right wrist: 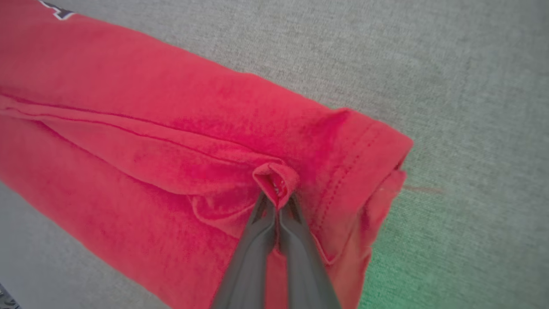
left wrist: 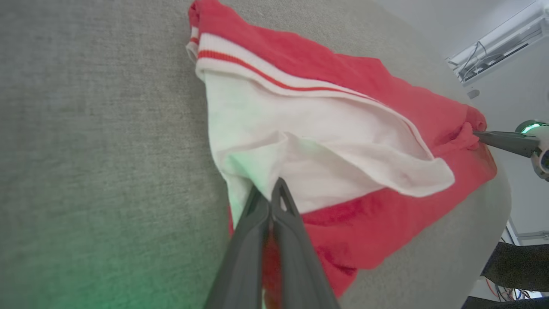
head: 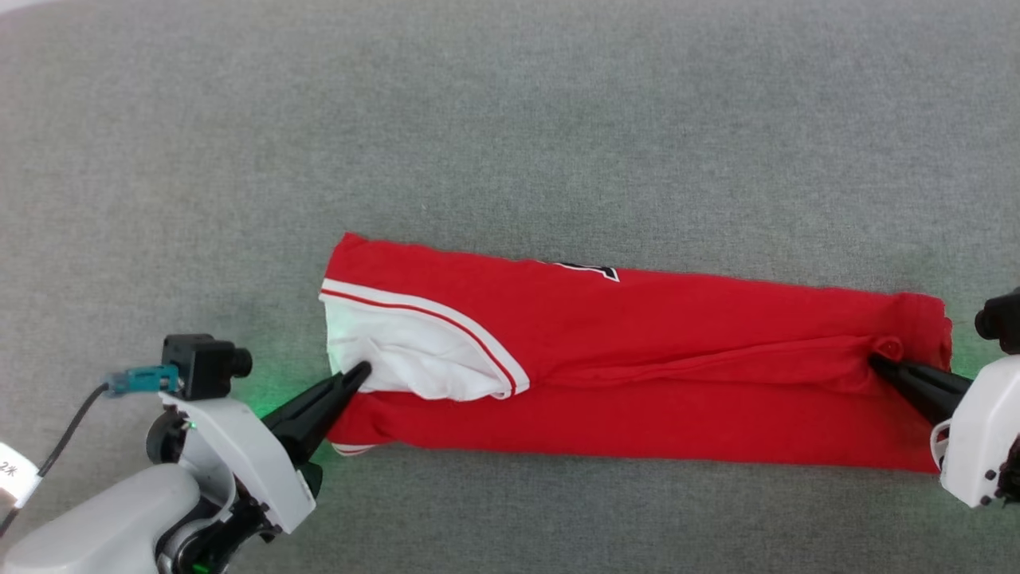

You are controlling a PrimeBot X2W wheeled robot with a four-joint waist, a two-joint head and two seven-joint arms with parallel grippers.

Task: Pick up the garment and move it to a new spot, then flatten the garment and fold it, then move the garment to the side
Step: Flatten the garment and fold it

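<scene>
The red garment (head: 637, 375) lies as a long folded strip across the grey surface, with a white sleeve (head: 406, 355) and striped trim at its left end. A sliver of the black number (head: 594, 271) peeks at the far edge. My left gripper (head: 362, 371) is shut on the white sleeve fabric (left wrist: 300, 159), fingertips (left wrist: 279, 189) pinching a fold. My right gripper (head: 876, 363) is shut on a small red pucker (right wrist: 276, 180) near the hem (right wrist: 356, 171) at the strip's right end. In the left wrist view the right gripper's fingers (left wrist: 506, 139) show at the far end.
Grey fabric-covered surface (head: 510, 119) extends on all sides of the garment. In the left wrist view its rounded edge (left wrist: 484, 240) drops off to the right, with a wall and a ceiling fixture (left wrist: 493, 47) beyond.
</scene>
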